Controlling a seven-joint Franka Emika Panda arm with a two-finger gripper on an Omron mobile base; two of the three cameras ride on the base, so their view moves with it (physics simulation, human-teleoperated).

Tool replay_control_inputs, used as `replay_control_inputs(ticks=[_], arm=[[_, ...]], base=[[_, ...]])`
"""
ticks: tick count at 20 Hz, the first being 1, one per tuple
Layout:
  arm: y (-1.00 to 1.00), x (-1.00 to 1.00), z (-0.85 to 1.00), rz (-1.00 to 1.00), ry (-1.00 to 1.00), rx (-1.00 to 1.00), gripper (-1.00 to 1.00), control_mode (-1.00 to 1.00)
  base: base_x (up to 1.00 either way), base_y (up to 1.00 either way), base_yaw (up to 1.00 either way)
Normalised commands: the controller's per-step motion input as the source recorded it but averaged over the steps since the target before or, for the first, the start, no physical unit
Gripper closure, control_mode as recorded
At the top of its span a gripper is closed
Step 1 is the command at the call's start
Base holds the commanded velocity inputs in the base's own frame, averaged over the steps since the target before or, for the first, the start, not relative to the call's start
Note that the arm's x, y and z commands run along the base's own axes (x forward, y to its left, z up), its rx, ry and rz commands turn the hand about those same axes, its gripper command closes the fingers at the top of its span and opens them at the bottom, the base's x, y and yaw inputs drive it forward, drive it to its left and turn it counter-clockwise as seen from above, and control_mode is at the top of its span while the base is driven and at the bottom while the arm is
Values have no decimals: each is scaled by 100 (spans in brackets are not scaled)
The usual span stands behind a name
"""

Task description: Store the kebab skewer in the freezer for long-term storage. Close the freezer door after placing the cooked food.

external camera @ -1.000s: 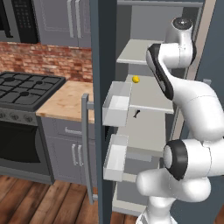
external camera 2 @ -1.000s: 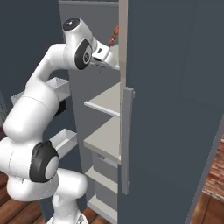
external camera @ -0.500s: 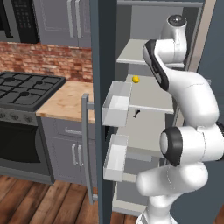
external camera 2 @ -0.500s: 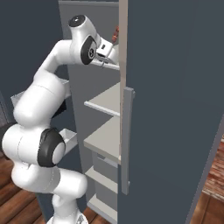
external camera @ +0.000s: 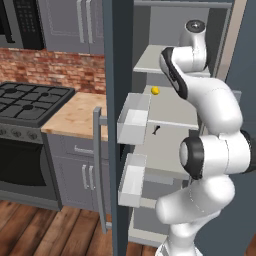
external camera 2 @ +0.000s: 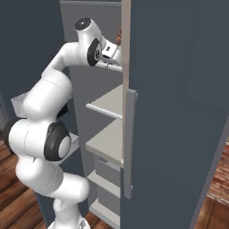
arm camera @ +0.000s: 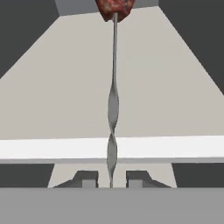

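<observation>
Hand view, claw (arm camera: 112,181) clamped on kebab skewer (arm camera: 113,100), seemingly above freezer (arm camera: 166,87) shelf.

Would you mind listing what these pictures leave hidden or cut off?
- Skewer, hand view: the top edge cuts off the meat, so how many chunks there are is unknown.
- Gripper, right base view: the door edge covers it; a sliver of meat shows.
- Black object, left base view: too small to identify.
- Freezer right side, left base view: the arm covers it.
</observation>
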Motion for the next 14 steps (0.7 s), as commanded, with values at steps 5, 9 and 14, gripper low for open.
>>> replay_control_inputs(ticks=[5,9,14], arm=[[-2,28,0,0,1,0,100,-100],[-3,27,0,0,4,0,100,-100],[-10,36,0,0,1,0,100,-100]], base=[[0,0,0],[0,0,0],[0,0,0]])
